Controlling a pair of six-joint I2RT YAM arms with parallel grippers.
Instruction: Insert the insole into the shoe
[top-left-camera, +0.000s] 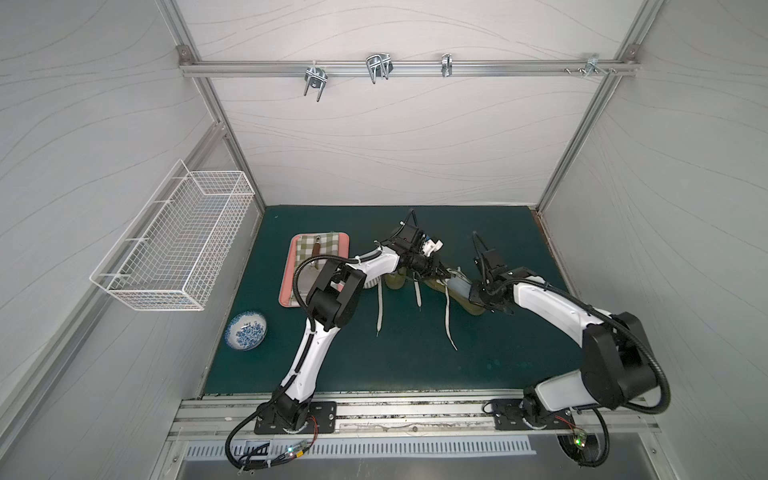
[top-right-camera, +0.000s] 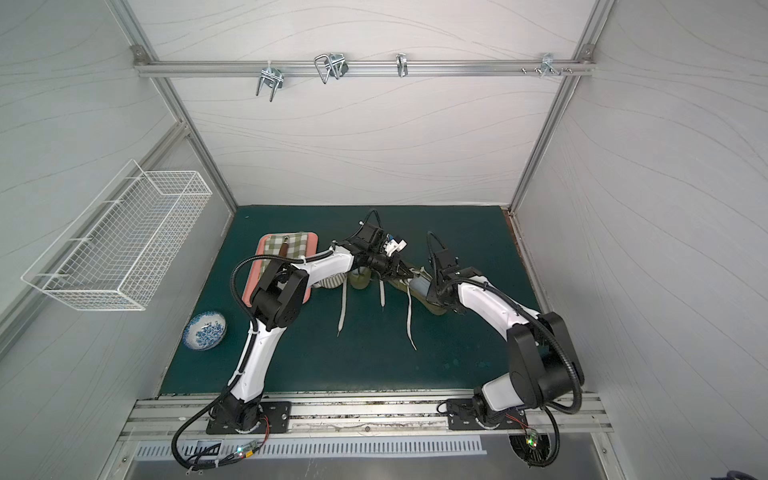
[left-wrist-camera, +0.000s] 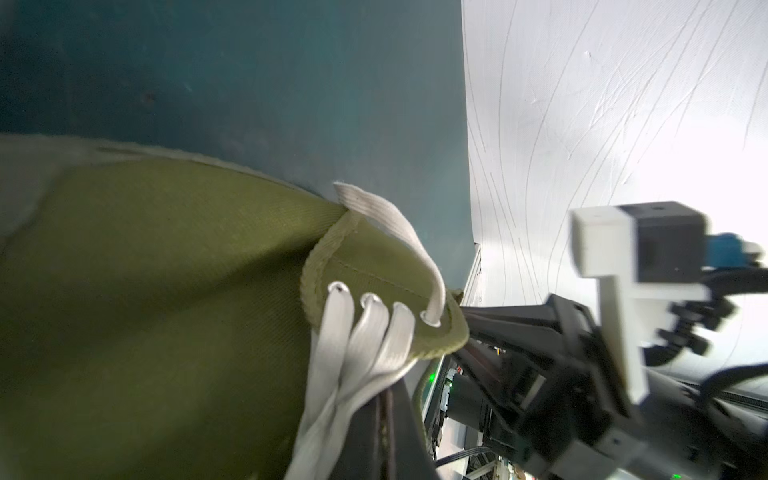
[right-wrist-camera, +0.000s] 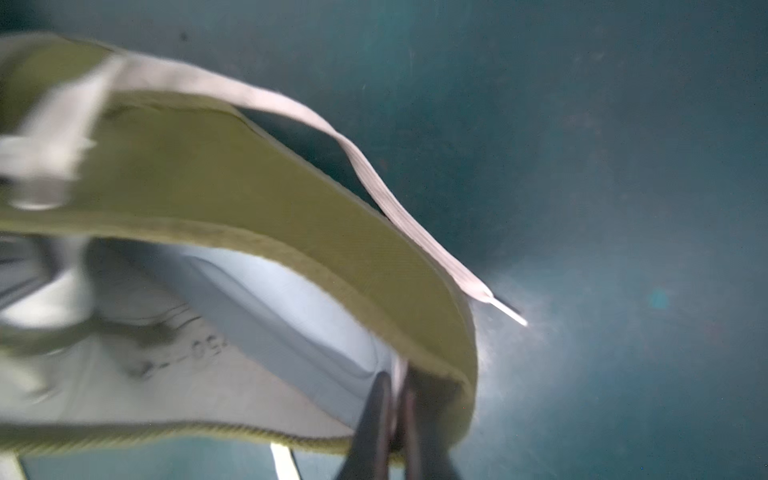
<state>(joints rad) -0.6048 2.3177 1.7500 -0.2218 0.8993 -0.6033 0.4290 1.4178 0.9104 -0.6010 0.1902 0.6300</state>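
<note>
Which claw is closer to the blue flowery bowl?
Left. The left claw pinches the laced edge of the green shoe, on the side facing the bowl; the right claw is at the shoe's heel end, farther away.

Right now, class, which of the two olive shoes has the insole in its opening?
The olive shoe nearer the right arm, with the pale insole showing inside; the other shoe, beside the left arm, shows none.

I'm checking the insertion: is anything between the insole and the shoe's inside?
Nothing visible. The left gripper holds the shoe open by its eyelet flap, and the insole lies in the opening; the toe end is hidden.
</note>
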